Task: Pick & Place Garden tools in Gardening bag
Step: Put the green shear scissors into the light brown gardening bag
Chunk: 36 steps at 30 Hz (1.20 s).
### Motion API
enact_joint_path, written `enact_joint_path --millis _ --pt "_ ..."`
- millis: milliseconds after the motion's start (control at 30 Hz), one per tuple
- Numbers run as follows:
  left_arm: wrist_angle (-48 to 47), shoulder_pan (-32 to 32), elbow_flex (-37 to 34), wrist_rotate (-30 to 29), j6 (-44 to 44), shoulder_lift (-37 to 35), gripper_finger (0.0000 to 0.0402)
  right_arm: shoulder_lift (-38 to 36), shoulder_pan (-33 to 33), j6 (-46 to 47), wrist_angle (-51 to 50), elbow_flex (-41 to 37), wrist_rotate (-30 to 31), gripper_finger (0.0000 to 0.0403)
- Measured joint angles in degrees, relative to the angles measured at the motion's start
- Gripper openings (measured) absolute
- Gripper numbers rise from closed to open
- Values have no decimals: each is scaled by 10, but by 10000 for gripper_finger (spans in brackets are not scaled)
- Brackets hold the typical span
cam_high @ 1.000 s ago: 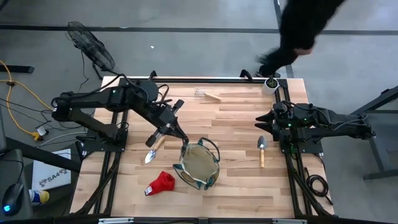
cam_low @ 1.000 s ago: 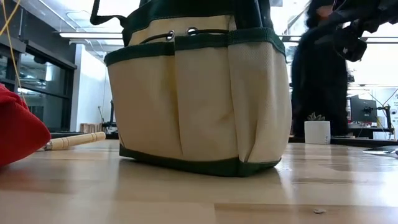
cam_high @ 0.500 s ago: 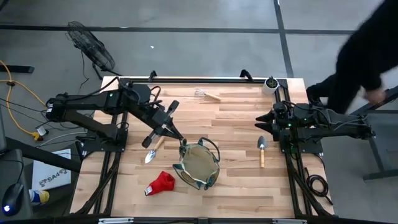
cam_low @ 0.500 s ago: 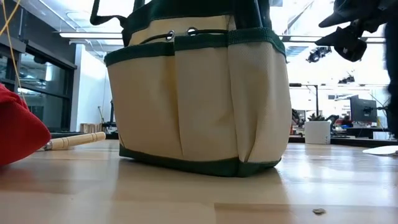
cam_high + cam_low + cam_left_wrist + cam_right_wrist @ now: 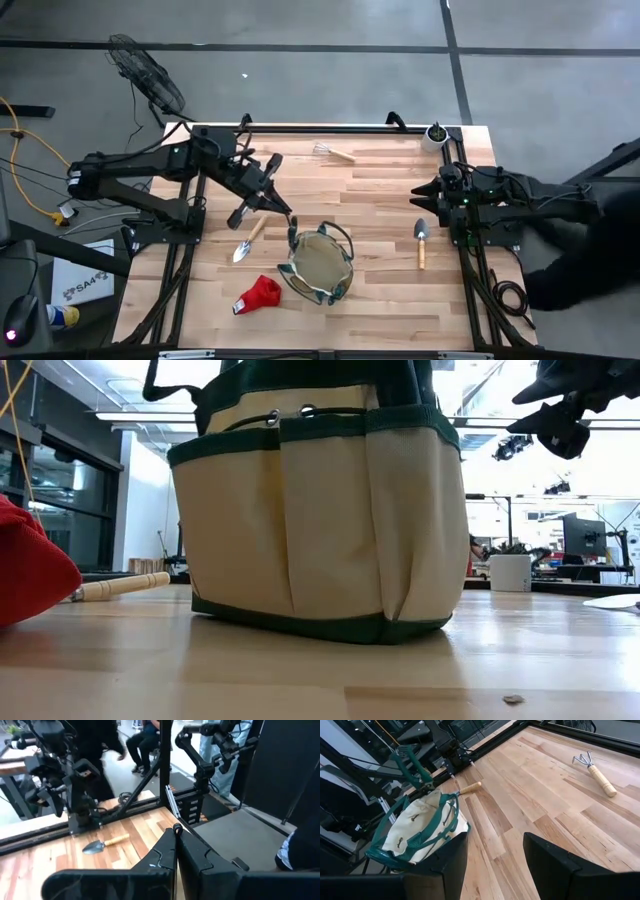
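Tabletop: butcher-block, carrying all items.
Gardening bag: upright near the front edge.
Left hand: closed empty, above the bag's rim; next likely the nearby trowel.
Right hand: parked, fingers apart.
Red glove: beside the bag.

L claw closed — trowel beyond, on table.

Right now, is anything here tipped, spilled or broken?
Nothing stands out. The gardening bag stands upright, the left trowel, right trowel, mini rake and red glove lie flat, the white pot sits upright. The left gripper hovers by the bag's rim; the right gripper waits.
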Motion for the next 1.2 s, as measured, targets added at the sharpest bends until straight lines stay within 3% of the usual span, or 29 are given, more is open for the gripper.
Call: enact_joint_path --millis 300,1200 --pt "36 10 -25 10 -10 -1 0 0 0 0 0 0 0 184" --pt "11 21 -24 -12 -8 42 0 0 0 0 0 0 0 184"
